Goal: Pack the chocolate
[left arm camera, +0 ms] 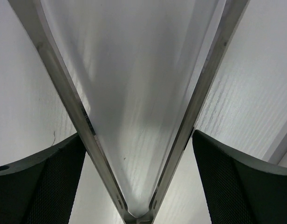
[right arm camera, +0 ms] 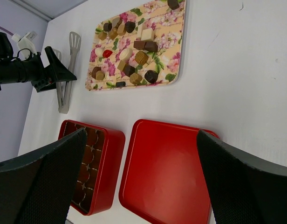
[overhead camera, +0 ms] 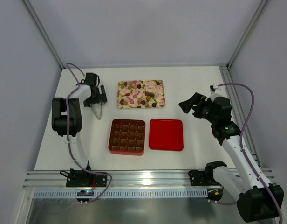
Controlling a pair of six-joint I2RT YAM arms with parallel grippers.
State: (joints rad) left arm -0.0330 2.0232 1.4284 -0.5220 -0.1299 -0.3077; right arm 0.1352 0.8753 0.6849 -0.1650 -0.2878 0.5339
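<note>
Currently the left claw [left arm camera: 139, 135] is released: its two fingers [left arm camera: 41, 186] stand wide apart, one on each side of a pair of metal tongs [right arm camera: 74, 41]. The tongs lie flat on the white desk [overhead camera: 204, 149] at its far left, with the joined end toward the near edge and the spread arms passing between the fingers. Whether a pad touches either arm cannot be told from the wrist view.

The right claw [right arm camera: 141, 135] is also released, fingers at full spread with nothing between them. It is raised over the right side of the desk and faces left across it.

The chocolate [right arm camera: 141, 58] lies on a floral tray [overhead camera: 161, 83] at the far centre of the desk, to the right of the tongs. The pieces are small, in dark brown, light brown and cream, with one red piece, and are scattered loose.

On the near side of the tray sits a square red box [right arm camera: 114, 163] with a grid of compartments. The top view shows brown in the cells, but single pieces cannot be made out. The flat red lid [overhead camera: 166, 134] lies just beside the box on its right, apart from the tray.
</note>
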